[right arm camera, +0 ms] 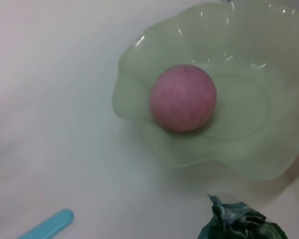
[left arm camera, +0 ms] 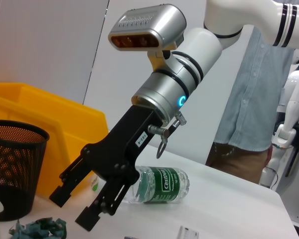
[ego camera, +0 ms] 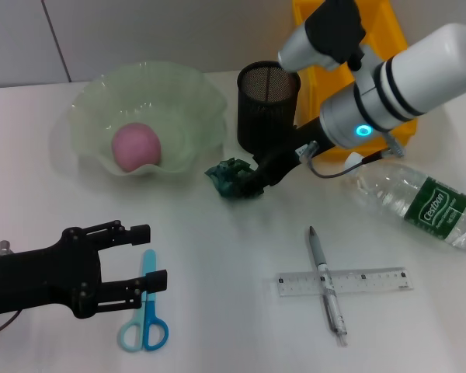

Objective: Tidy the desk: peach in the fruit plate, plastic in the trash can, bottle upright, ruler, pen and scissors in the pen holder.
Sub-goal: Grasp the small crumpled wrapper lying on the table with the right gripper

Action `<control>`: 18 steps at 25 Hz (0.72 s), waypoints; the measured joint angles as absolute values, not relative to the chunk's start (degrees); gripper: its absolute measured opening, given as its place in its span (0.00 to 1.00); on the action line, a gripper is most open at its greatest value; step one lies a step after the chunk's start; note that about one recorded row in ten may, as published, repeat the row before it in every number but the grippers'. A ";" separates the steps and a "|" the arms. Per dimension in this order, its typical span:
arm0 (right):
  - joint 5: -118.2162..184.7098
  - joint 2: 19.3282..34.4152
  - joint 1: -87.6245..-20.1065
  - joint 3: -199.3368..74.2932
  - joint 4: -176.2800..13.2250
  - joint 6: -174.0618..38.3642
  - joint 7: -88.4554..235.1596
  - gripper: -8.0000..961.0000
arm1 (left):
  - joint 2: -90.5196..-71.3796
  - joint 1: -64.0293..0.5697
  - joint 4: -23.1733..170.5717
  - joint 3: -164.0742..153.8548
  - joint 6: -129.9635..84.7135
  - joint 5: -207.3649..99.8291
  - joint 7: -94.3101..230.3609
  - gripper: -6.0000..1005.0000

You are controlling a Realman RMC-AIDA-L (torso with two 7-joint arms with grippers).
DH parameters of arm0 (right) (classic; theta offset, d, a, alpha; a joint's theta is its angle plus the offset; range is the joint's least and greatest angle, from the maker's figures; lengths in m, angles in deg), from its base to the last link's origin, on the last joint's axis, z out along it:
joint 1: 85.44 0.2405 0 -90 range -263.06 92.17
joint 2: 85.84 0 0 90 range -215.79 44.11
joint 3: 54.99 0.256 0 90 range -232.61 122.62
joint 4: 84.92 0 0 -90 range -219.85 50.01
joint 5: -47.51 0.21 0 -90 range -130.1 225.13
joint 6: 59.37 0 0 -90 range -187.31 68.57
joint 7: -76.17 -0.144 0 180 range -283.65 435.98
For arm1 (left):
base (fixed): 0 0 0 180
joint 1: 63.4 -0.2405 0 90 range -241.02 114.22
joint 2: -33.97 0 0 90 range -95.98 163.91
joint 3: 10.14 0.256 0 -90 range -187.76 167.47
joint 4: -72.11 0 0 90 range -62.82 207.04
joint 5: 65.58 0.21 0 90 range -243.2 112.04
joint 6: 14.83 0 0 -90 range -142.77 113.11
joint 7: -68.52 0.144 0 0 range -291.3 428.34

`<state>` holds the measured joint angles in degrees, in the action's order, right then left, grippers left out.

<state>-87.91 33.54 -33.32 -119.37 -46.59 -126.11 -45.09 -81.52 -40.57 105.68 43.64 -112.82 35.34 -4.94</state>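
A pink peach [ego camera: 136,146] lies in the green glass fruit plate [ego camera: 188,93]; both also show in the right wrist view, peach [right arm camera: 183,98] and plate [right arm camera: 249,149]. Crumpled green plastic [ego camera: 231,179] lies on the table in front of the black mesh pen holder [ego camera: 267,105]. My right gripper [ego camera: 254,181] is open, its fingertips right beside the plastic; it also shows in the left wrist view [left arm camera: 72,210]. The bottle [ego camera: 419,203] lies on its side. A pen [ego camera: 326,284] lies across a clear ruler [ego camera: 373,280]. My left gripper [ego camera: 149,256] is open over the blue scissors [ego camera: 145,311].
A yellow bin [ego camera: 349,47] stands behind the pen holder at the back right. The white table runs on to the front and left. A person stands beyond the table in the left wrist view [left arm camera: 259,99].
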 joint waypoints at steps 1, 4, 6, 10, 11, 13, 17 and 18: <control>-87.40 33.55 -33.35 -120.27 -46.97 -125.29 -44.94 0.69 | -81.50 -40.56 105.68 43.64 -112.82 35.34 -4.93 0.80; -85.73 33.60 -33.61 -122.50 -47.71 -122.84 -44.73 0.69 | -81.43 -40.55 105.68 43.65 -112.82 35.33 -4.91 0.80; -84.44 33.64 -33.91 -123.79 -48.14 -121.37 -44.35 0.69 | -81.42 -40.55 105.68 43.65 -112.82 35.33 -4.88 0.80; -82.68 33.70 -34.03 -126.34 -49.40 -118.75 -43.86 0.69 | -81.42 -40.64 105.68 43.65 -112.82 35.32 -4.56 0.80; -82.68 33.70 -34.03 -126.34 -49.40 -118.75 -43.86 0.69 | -81.42 -40.64 105.68 43.65 -112.82 35.32 -4.56 0.80; -81.94 33.75 -34.06 -127.34 -49.74 -117.74 -43.79 0.69 | -81.43 -40.72 105.68 43.65 -112.82 35.33 -4.51 0.80; -80.75 33.78 -34.13 -128.14 -50.54 -115.98 -43.17 0.68 | -81.41 -40.81 105.68 43.68 -112.83 35.34 -4.38 0.80; -80.66 33.78 -34.13 -128.28 -50.74 -115.62 -43.15 0.68 | -81.41 -40.81 105.68 43.68 -112.83 35.34 -4.38 0.80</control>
